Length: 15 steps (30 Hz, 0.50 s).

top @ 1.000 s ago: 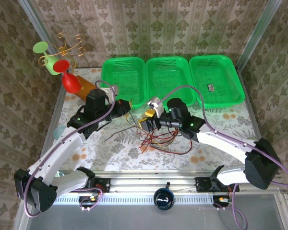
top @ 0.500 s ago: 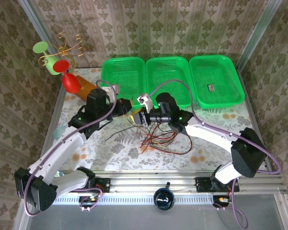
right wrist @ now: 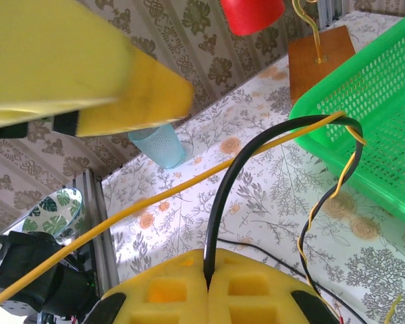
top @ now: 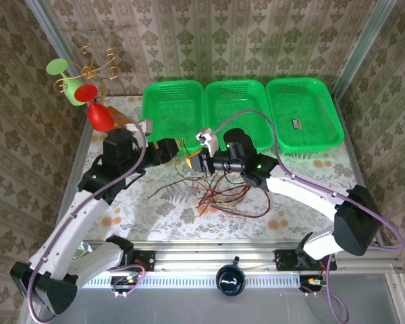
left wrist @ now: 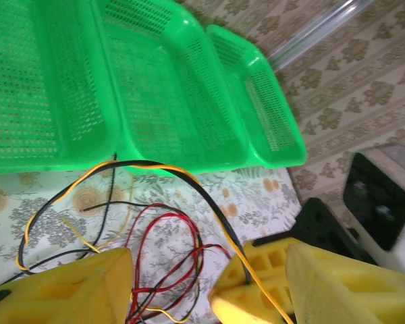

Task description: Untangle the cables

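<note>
Two hands are meeting low over the counter (top: 142, 209), just in front of the green baskets (top: 174, 111). The right hand (right wrist: 208, 287) is pinching a black cable (right wrist: 219, 196) between its fully closed yellow pads (right wrist: 256, 297), with a yellow strand (right wrist: 189, 182) running beside it. The left hand (top: 177, 148) is hanging just beside it, its fingers (left wrist: 61, 290) spread apart and gripping nothing. The other cables (top: 226, 196), mostly red, are lying loosely tangled on the counter near the right hand.

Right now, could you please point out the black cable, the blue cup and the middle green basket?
black cable (right wrist: 217, 209): right wrist view, its upright stretch.
blue cup (right wrist: 156, 147): right wrist view, its side wall.
middle green basket (top: 235, 115): top external view, its bare mesh floor.
</note>
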Motion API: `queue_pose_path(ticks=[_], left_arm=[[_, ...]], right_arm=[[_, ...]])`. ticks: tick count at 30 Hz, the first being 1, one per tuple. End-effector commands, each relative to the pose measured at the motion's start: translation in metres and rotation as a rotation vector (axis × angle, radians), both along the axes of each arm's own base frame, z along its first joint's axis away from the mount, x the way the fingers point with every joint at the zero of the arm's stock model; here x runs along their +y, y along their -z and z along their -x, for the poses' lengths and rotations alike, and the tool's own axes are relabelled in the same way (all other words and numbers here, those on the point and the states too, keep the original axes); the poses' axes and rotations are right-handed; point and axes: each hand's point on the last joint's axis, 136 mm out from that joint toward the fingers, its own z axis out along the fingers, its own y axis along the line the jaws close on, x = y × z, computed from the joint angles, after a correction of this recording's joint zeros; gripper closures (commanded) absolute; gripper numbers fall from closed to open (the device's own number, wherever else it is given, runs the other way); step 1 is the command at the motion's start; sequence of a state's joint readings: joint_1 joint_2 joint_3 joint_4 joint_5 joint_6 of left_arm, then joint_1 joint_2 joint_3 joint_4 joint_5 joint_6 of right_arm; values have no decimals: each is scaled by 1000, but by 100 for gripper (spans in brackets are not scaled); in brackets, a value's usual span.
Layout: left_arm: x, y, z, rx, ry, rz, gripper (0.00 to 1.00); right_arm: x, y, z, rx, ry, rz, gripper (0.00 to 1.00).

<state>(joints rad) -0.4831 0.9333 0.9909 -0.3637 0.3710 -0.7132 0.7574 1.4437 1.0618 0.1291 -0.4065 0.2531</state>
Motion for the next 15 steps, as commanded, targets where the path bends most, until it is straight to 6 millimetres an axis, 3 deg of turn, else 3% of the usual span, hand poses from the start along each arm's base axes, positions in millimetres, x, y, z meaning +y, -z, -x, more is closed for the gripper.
queue_pose_path(ticks=[1,11,15], left_arm=[[-10,-4,15,24,77,32,39],[-47,2,26,40,186,28,47],[-51,7,25,50,191,14,60]], right_arm=[[-8,1,0,-33,16,29,100],[-7,2,-3,-46,24,38,100],[-9,0,-3,-56,26,41,100]])
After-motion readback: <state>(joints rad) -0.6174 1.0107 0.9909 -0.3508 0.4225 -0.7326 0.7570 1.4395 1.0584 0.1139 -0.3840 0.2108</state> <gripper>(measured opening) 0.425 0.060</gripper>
